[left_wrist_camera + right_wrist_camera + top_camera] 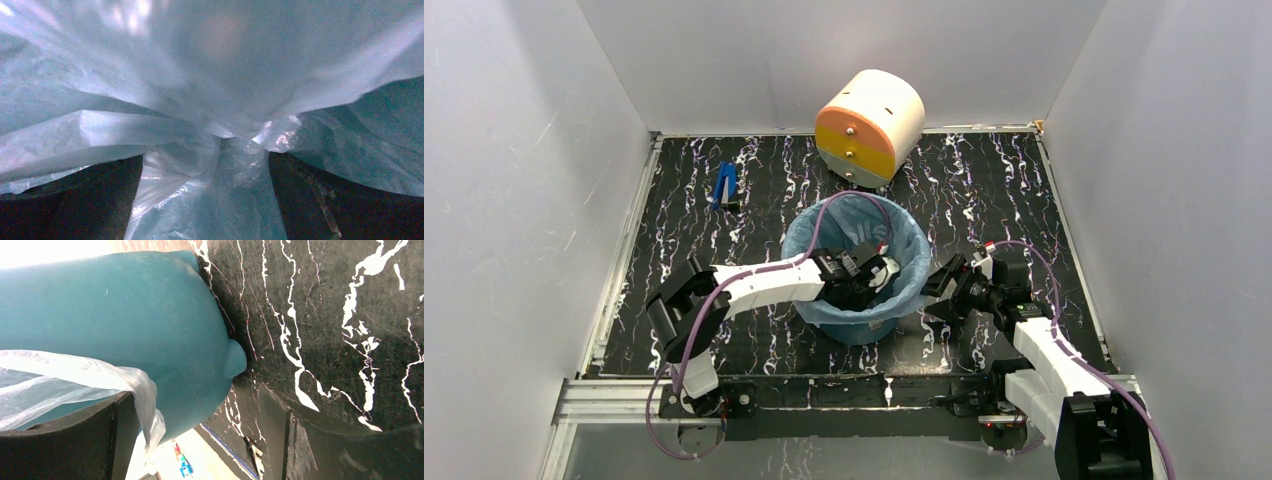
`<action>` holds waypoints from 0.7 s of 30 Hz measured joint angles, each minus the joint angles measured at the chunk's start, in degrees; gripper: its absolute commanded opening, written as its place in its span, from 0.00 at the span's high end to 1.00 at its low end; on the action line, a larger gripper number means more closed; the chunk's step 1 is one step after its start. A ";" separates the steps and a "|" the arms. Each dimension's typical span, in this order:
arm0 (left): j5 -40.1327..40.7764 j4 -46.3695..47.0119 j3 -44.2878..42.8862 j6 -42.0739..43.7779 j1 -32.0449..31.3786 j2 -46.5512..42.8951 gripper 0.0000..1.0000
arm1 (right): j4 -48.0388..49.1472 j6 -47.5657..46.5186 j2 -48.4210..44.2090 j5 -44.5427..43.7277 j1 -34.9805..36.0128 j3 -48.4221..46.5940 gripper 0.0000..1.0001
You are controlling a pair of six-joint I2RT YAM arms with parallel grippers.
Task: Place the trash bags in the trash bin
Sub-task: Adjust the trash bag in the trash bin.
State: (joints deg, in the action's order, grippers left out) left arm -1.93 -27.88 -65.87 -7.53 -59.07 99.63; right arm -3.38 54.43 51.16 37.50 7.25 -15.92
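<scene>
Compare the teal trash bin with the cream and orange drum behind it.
The trash bin is teal; the drum is cream with an orange band. The bin stands upright, mouth up; the drum looks tipped over. The bin wears a light-blue bag over its rim; the drum is bare. Both are round, on the table.

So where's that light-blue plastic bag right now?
In the overhead view, the trash bag sits in the teal trash bin at the middle of the table, its edge folded over the rim, with the left tool reaching down inside it.
</scene>
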 measured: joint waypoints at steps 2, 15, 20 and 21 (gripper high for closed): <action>0.04 0.37 0.90 -0.13 0.00 0.20 0.07 | -0.61 -0.57 -0.50 0.02 0.00 -0.04 0.09; 1.66 -0.70 0.44 0.15 0.00 2.49 0.06 | -2.91 -1.18 -1.55 1.29 0.00 -0.31 0.10; 1.88 -2.64 -1.79 1.31 0.00 4.68 0.06 | -5.27 -0.96 -2.69 -0.15 0.00 -1.92 0.09; 1.90 -2.97 -2.12 1.62 0.00 4.96 0.06 | -6.34 -1.16 -2.91 -0.74 0.00 -2.73 0.09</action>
State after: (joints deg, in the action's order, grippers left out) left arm -0.03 -30.85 -67.99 -5.91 -59.07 104.60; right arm -9.72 53.28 48.25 36.75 7.25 -18.65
